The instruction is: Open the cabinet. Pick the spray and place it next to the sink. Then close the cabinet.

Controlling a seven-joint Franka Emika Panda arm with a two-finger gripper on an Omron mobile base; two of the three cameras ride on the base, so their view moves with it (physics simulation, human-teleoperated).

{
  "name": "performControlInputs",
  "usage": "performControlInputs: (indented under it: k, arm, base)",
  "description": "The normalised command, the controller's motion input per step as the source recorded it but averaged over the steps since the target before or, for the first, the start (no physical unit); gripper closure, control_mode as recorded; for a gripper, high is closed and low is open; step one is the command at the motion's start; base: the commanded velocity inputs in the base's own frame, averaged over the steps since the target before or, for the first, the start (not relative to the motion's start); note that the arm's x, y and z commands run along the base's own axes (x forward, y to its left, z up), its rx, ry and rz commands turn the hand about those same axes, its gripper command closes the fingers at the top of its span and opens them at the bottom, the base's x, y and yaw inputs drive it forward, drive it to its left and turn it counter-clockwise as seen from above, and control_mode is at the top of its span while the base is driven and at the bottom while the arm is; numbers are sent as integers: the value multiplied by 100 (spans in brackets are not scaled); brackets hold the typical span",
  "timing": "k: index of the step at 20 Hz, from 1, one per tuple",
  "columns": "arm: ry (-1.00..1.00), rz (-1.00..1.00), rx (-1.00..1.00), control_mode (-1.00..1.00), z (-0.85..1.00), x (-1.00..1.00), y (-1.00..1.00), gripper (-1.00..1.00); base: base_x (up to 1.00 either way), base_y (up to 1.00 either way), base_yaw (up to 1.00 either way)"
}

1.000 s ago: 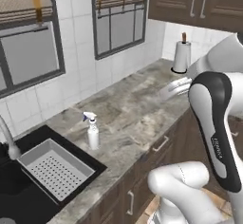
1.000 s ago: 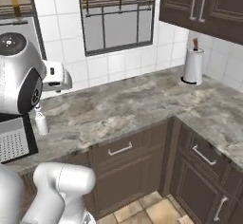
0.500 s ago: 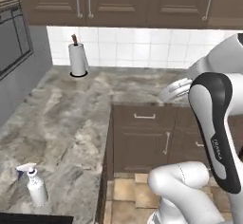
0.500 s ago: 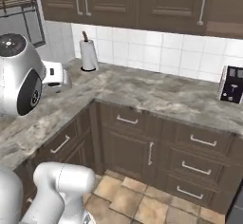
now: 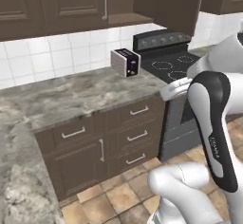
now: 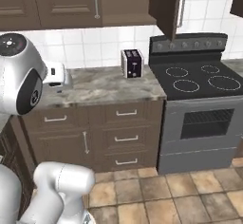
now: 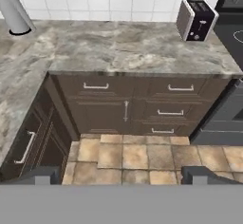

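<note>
1. The cabinet (image 6: 61, 2) is dark brown wood with raised-panel doors and a vertical silver bar handle, hung above the white tile at 12 o'clock; its doors look closed.
2. The marble counter (image 7: 133, 52) is bare between the paper towel roll (image 7: 14, 12) at 10 o'clock and the toaster (image 7: 197, 19) at 1 o'clock; the stove (image 6: 204, 83) adjoins it.
3. The gripper (image 7: 121, 174) hangs over tiled floor, fingertips well spread, holding nothing.

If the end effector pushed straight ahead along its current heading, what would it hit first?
Judging from the hand view, probably the lower cabinet fronts under the counter, left of the stove; nothing shows in between, though depth is unclear.
</note>
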Motion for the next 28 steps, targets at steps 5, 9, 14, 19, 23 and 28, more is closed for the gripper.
performControlInputs:
  k: [5,9,14,19,23,28]
  arm:
    - [0,0,0,100,0,0,0,-100]
    - [0,0,0,100,0,0,0,-100]
    - [0,0,0,100,0,0,0,-100]
    - [0,0,0,100,0,0,0,-100]
    - [0,0,0,100,0,0,0,-100]
    - [0,0,0,100,0,0,0,-100]
  base:
    - [94,-53,10]
    - [100,-71,22]
    - [51,-43,15]
    - [9,37,0]
    - [62,89,2]
    - [84,39,9]
